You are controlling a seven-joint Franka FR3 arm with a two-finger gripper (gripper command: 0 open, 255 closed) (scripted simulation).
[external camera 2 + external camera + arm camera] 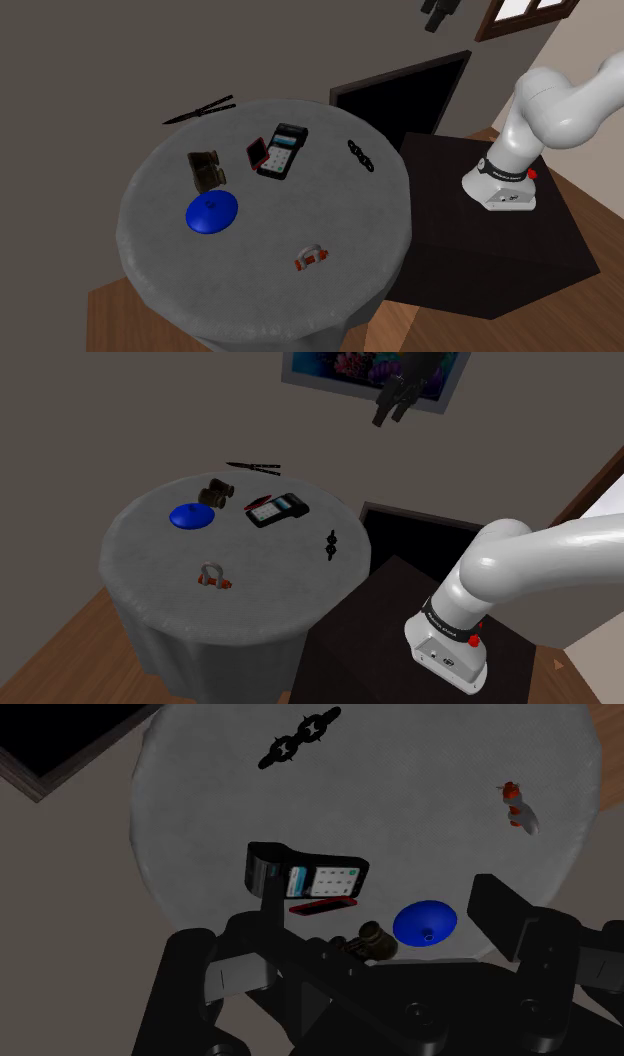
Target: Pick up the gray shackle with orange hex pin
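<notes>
The grey shackle (212, 577) with its orange pin lies on the round grey table (160, 572), near the rim on the shoulder view's near left side. It also shows as the shackle (311, 258) close to the front rim in the second exterior view, and as the shackle (518, 804) far below the hand. My gripper (395, 402) hangs high above the table's far side, in front of a wall picture. The gripper (385, 909) is open, its fingers standing wide apart with nothing between them. The gripper (438, 12) sits at the top edge.
On the table lie a blue disc (193, 516), a brown binocular-like object (217, 494), a black card terminal (278, 509) beside a red phone, and a black linked piece (331, 545). Thin black tongs (253, 468) lie at the far rim. A dark stand (400, 612) adjoins the table.
</notes>
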